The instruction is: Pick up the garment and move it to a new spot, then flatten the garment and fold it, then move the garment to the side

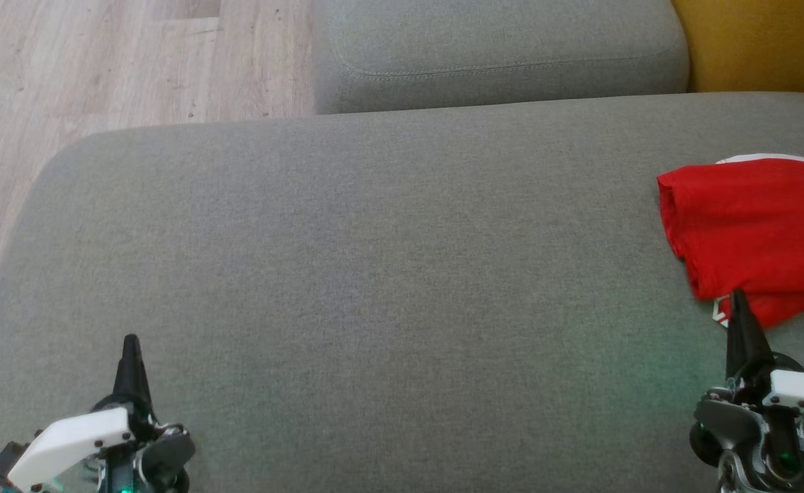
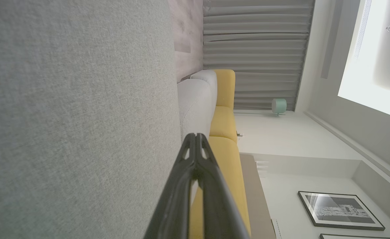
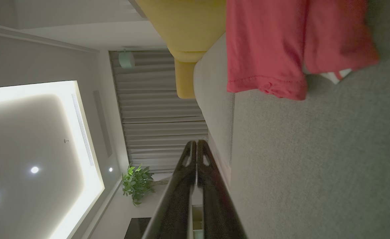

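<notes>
Our left gripper and right gripper sit at the near edge of the grey cushion, both pinched shut on nothing. The red garment lies folded at the cushion's right edge, just beyond our right fingertips. We judge the move aside finished; next we need only draw back clear.
</notes>
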{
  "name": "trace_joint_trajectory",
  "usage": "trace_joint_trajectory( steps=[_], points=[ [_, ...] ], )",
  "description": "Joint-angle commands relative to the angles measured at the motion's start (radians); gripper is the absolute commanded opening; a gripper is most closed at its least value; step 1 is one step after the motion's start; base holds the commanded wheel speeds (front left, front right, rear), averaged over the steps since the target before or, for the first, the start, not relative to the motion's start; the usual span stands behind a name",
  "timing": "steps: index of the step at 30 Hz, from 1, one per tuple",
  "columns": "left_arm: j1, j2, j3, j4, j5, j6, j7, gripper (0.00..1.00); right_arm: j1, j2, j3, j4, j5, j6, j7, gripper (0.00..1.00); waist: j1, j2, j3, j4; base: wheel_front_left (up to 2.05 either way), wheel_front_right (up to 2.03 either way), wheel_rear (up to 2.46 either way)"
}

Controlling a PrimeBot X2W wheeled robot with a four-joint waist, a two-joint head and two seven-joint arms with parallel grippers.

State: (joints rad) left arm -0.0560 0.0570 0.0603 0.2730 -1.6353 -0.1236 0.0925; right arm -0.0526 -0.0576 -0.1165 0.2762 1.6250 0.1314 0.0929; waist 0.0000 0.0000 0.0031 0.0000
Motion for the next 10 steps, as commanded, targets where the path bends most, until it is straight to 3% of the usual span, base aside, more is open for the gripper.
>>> trace_joint_trajectory(
  steps=[1,10],
  points=[
    [-0.050,0.008,0.033,-0.029,0.010,-0.007,0.004,0.00,-0.054,-0.002,0.016,-0.032,-0.005,-0.001,0.010,0.00,0.0000,0.0000,0.000,0.000,0.00,0.00,0.00],
    [-0.050,0.006,0.035,-0.029,0.012,-0.007,0.006,0.00,-0.054,-0.001,0.014,-0.032,-0.007,-0.001,0.011,0.00,0.0000,0.0000,0.000,0.000,0.00,0.00,0.00]
  ],
)
